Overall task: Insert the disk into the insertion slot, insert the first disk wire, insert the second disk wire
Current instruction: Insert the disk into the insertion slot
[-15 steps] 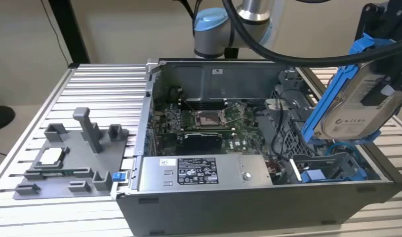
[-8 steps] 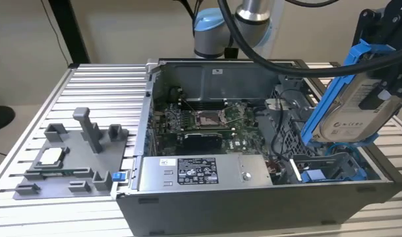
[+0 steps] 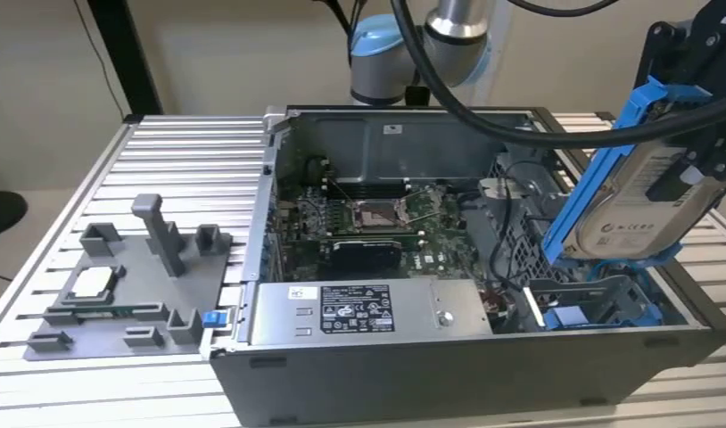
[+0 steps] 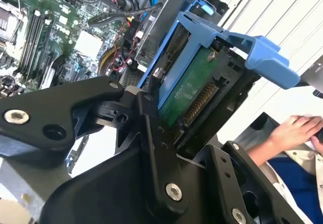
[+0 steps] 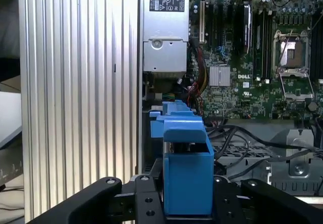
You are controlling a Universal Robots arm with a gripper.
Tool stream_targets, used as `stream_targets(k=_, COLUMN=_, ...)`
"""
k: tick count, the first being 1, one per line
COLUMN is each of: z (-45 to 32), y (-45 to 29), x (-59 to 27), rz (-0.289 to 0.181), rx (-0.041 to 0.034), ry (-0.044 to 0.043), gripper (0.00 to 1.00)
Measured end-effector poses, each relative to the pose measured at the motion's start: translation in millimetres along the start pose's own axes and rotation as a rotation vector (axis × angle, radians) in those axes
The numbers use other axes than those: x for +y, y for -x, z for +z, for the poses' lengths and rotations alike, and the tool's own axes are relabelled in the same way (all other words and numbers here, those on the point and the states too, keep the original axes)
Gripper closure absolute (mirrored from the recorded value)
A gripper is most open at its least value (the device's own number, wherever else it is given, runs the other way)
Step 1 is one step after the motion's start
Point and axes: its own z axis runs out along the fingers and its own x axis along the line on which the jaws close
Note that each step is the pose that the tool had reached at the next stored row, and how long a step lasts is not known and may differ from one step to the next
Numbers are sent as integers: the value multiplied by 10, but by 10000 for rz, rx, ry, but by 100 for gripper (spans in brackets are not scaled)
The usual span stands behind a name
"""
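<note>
The disk, a silver drive with a white label in a bright blue frame, hangs tilted on edge above the open computer case, at the exterior view's right. My black gripper is shut on it from above. In the second wrist view the disk's green underside sits clamped in the gripper. The first wrist view shows the blue frame end-on between the fingers of the gripper. Directly below the disk is the insertion slot, a bay with blue parts in the case's near corner. Loose black wires lie beside that bay.
The case holds a motherboard and a silver labelled power-supply box along its near wall. On the slatted metal table, at the exterior view's left, stands a grey fixture. A person's hand is beside the table.
</note>
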Motion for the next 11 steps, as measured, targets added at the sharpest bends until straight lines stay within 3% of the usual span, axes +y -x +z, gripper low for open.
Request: stream_targets(k=11, z=135, y=1, x=-11, rz=0, rx=-4, ry=-13, gripper=100)
